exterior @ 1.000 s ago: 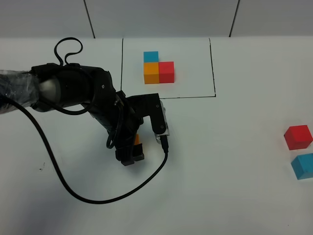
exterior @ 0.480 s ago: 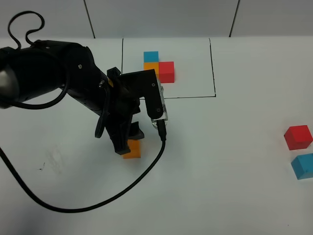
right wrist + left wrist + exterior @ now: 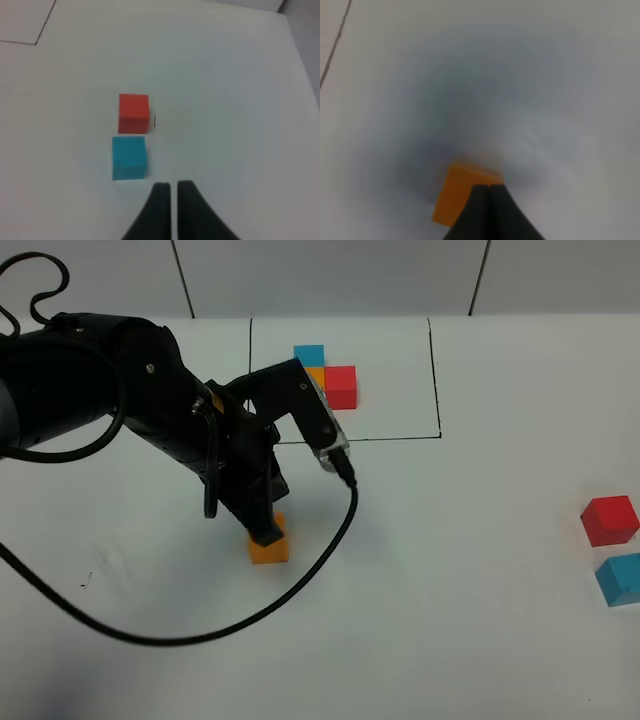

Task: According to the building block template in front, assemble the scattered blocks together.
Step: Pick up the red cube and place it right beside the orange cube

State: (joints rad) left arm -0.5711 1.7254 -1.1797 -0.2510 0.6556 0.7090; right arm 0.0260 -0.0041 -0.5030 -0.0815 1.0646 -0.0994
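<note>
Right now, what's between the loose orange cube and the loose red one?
High view: a black cable beside the orange cube, then bare table until the red cube.

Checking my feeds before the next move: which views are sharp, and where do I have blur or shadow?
Left wrist: soft throughout, the small matte orange cube and the shut left tool both blurred, a broad grey shadow on the white table. Right wrist: fairly sharp, the small red cube and light blue cube clear-edged. Exterior high: sharp, even light, no glare.
</note>
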